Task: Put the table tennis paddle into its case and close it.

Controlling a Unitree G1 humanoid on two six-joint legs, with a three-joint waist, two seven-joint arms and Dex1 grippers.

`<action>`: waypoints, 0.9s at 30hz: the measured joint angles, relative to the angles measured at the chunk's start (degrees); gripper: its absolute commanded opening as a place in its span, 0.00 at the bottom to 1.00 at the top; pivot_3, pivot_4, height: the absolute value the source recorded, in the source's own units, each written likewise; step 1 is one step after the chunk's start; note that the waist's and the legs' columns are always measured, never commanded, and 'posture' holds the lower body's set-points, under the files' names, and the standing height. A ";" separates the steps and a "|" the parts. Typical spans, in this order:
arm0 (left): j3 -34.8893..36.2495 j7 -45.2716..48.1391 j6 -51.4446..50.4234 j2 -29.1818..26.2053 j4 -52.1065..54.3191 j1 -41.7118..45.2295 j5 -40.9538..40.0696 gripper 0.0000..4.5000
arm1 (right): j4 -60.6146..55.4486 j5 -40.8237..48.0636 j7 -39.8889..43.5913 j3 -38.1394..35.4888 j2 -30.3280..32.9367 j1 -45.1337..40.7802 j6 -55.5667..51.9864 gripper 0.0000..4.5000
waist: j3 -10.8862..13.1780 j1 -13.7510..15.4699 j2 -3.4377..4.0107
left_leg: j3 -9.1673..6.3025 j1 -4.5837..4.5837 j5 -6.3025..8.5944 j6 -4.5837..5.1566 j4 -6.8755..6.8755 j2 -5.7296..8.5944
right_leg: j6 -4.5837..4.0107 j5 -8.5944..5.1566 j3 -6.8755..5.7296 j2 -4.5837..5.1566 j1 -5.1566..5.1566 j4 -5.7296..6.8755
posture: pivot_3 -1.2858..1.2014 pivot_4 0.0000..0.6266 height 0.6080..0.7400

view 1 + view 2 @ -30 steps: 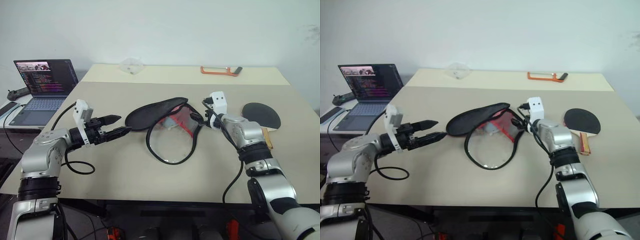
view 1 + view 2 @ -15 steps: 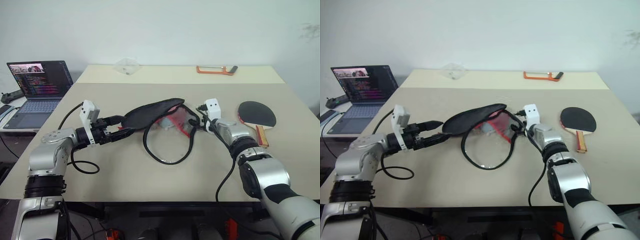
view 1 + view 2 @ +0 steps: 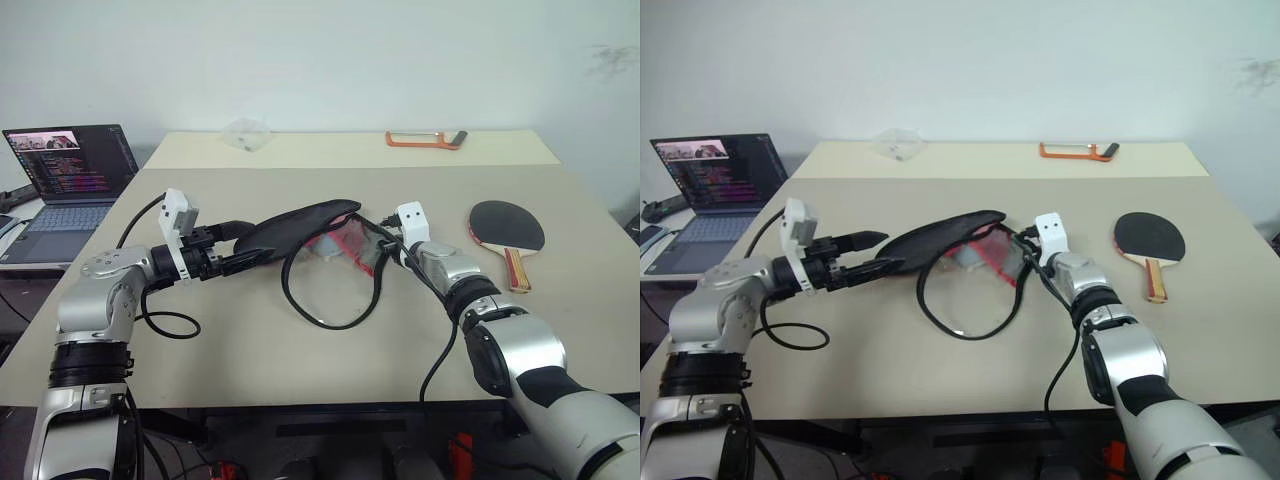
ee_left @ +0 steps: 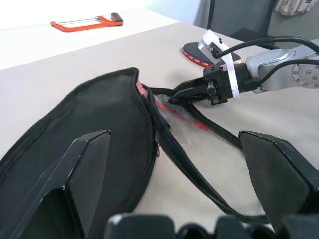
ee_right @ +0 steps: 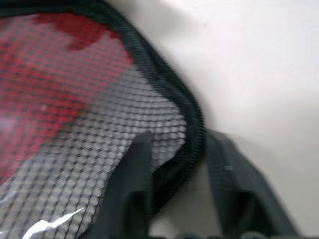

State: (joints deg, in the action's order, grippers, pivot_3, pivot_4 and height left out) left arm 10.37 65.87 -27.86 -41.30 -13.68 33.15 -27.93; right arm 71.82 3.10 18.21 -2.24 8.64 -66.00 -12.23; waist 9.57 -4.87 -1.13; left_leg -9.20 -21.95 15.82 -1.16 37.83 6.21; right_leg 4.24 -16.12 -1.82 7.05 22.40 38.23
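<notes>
1. Opening stage: unzipped case (image 3: pixel 320 240) lying mid-surface (image 3: pixel 250 340), black flap lifted, red mesh half and loose zip loop spread toward the near edge.
2. Paddle (image 3: pixel 508 228) resting untouched, well apart from the case on the right, handle toward the near edge.
3. Left end effector (image 3: pixel 865 253) spread wide at the flap's left edge, one finger above and one below, no pinch seen.
4. Right end effector (image 4: pixel 185 92) narrowed over the case's mesh rim; wrist view blurred, so probably a grip, with the rim between the fingers (image 5: pixel 132 174).
5. Step in hand, as judged: holding the case mouth open from the right side.
6. Next call: left pinch on the flap, mouth held wide, then a free end effector for the paddle, blade first into the pocket, zip last.
</notes>
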 measured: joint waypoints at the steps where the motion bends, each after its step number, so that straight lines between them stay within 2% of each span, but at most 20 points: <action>1: 0.00 0.01 0.00 -0.06 0.00 0.00 0.00 1.00 | 0.00 0.13 -0.19 -0.50 0.01 -0.03 -0.22 0.05 | 0.00 -0.01 0.00 | 0.00 0.00 0.00 0.00 0.00 0.00 | 0.00 0.00 0.00 0.00 0.00 0.00 | 0.52 0.24 1.00; 2: 0.00 0.02 0.00 -0.12 0.00 0.00 0.00 1.00 | 0.00 0.28 -0.29 -0.93 0.01 -0.07 -0.45 0.01 | 0.00 -0.02 0.00 | 0.01 0.01 0.00 0.00 0.00 0.00 | 0.00 0.00 0.01 0.00 0.00 0.00 | 0.52 0.24 1.00; 6: 0.00 0.02 0.00 -0.16 0.00 -0.01 0.00 1.00 | -0.03 0.94 -0.39 -2.74 -0.04 -0.50 -2.07 0.01 | -0.01 -0.04 0.00 | 0.02 0.02 0.00 0.00 0.00 0.00 | 0.00 0.00 0.03 0.00 0.00 0.03 | 0.52 0.24 1.00; 14: -0.02 0.12 0.09 -0.16 -0.27 0.09 0.09 1.00 | -0.33 9.73 -6.61 -13.57 -0.60 -2.54 -8.81 0.01 | 0.00 -0.03 0.01 | 0.04 0.01 0.00 0.00 0.00 0.01 | 0.00 0.00 0.09 0.00 0.04 0.10 | 0.52 0.24 1.00; 19: -1.10 0.87 1.14 -0.07 -2.41 1.98 0.63 1.00 | -1.73 14.10 -14.56 -19.51 -0.45 -3.13 -9.38 0.01 | 0.00 0.04 0.01 | 0.32 0.00 0.00 0.00 0.03 0.03 | 0.00 0.00 0.45 0.01 0.30 0.43 | 0.52 0.24 1.00; 27: -2.72 1.82 2.43 0.47 -4.83 3.79 1.41 1.00 | -6.33 21.48 -31.63 -29.76 -0.82 -2.61 -6.62 0.01 | -0.01 -0.07 -0.01 | 1.07 -0.06 -0.01 0.02 0.03 -0.08 | 0.00 0.00 1.17 0.00 0.86 0.82 | 0.52 0.24 1.00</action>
State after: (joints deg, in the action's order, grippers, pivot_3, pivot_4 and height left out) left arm 7.65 67.69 -25.42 -40.83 -18.51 36.94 -26.52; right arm 65.49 24.58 -13.42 -32.01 7.83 -68.61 -18.84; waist 9.56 -4.94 -1.13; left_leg -8.13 -22.00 15.81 -1.14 37.86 6.13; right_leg 4.24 -16.12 -0.65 7.06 23.27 39.04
